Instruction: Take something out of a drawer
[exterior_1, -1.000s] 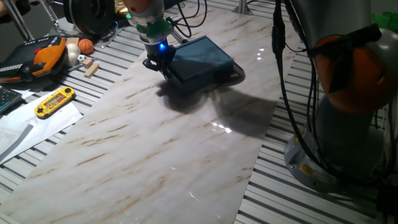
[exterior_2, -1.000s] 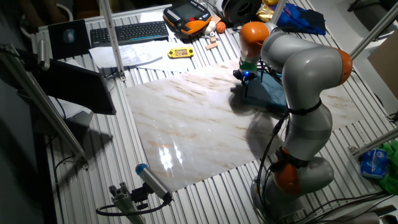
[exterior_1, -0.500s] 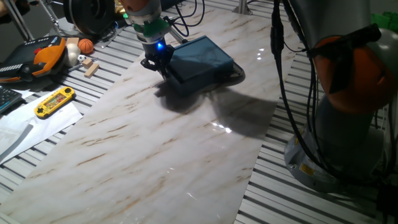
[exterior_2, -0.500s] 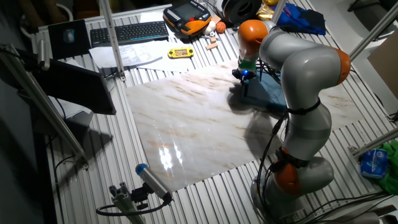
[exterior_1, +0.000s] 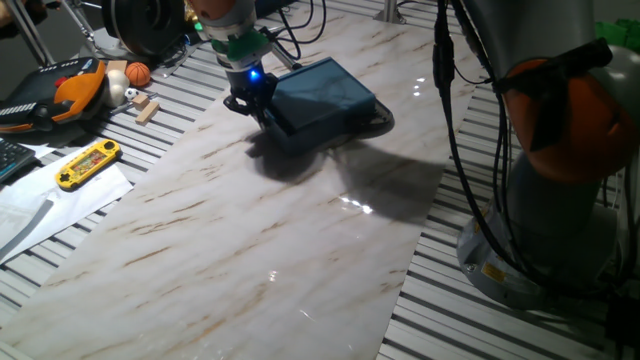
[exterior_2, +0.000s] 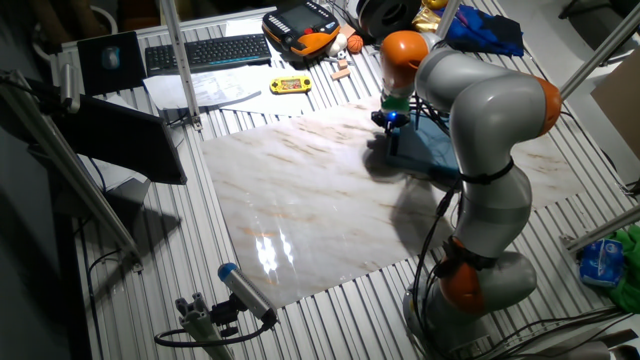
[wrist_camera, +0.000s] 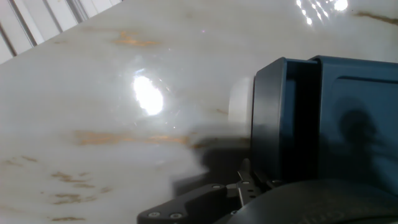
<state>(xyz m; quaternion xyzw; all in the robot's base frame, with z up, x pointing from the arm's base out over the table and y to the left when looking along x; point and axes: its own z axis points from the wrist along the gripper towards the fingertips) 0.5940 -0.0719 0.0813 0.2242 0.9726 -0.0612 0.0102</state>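
The marble-patterned board (exterior_1: 250, 230) covers most of the slatted table (exterior_1: 470, 320), running lengthwise from the near corner toward the far end. The arm (exterior_2: 480, 130) bends over its far part. There lies the flat dark blue box (exterior_1: 325, 95), its long axis slanting across the board; its narrow front end points toward the side of the table where the yellow handheld game (exterior_1: 88, 163) sits. In the hand view the drawer (wrist_camera: 283, 118) shows as a dark blue panel standing slightly proud of the box front, possibly pulled out a little, though the blur leaves this unsure. The gripper (exterior_1: 255, 103) hangs right at that front end, its blue light glowing; its fingers are pinching something there. The small packet is not visible.
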